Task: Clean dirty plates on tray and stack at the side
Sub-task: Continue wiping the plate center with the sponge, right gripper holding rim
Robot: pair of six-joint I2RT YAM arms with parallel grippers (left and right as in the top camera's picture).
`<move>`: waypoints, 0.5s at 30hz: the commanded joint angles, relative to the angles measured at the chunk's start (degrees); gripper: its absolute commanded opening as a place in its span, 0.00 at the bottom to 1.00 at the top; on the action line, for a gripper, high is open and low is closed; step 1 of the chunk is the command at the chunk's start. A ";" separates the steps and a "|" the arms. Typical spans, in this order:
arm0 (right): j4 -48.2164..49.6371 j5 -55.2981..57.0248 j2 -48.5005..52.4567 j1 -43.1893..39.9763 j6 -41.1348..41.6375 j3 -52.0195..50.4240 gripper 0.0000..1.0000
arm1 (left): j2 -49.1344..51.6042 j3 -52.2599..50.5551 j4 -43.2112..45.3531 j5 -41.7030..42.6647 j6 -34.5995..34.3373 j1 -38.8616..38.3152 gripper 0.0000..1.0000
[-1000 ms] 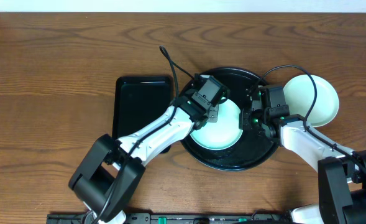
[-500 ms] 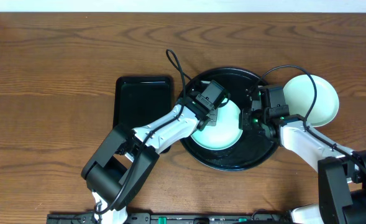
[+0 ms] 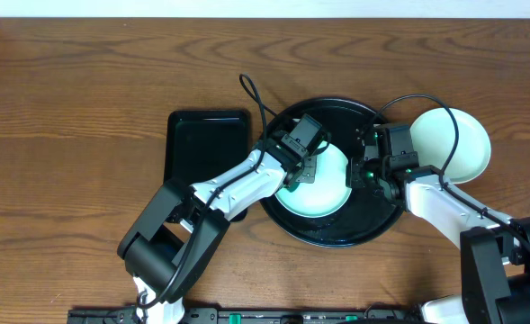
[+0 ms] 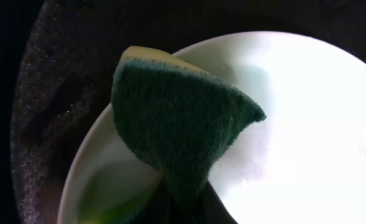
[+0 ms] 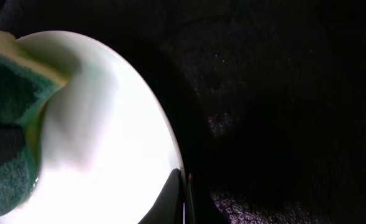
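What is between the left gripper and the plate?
A green sponge, held in the left gripper, covers part of the plate; the left wrist view shows it.

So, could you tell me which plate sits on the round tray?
The mint plate under the sponge; the paler plate lies beside the tray.

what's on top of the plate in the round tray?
A green sponge, clamped in the left pincer, lies over part of the mint plate; the right pincer pinches the plate's rim. The plate surface beneath the sponge is hidden, so any smear there can't be seen.
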 commanded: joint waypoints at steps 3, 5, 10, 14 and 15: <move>0.42 -0.90 0.50 0.52 -0.50 -0.13 0.01 | 2.27 -0.55 -0.83 7.82 0.07 -0.57 0.08; 0.50 -0.90 0.50 0.55 -0.50 -0.13 0.01 | 2.27 -0.55 -0.83 9.14 0.02 -0.57 0.08; 0.50 -0.90 0.50 0.57 -0.50 -0.13 0.01 | 2.27 -0.55 -0.83 12.87 -0.76 -0.57 0.08; 0.52 -0.90 0.50 0.55 -0.50 -0.13 0.01 | 2.27 -0.52 -0.81 15.15 -0.79 -0.57 0.08; 0.52 -0.90 0.50 0.55 -0.50 -0.13 0.01 | 2.27 -0.52 -0.81 15.56 -0.79 -0.57 0.08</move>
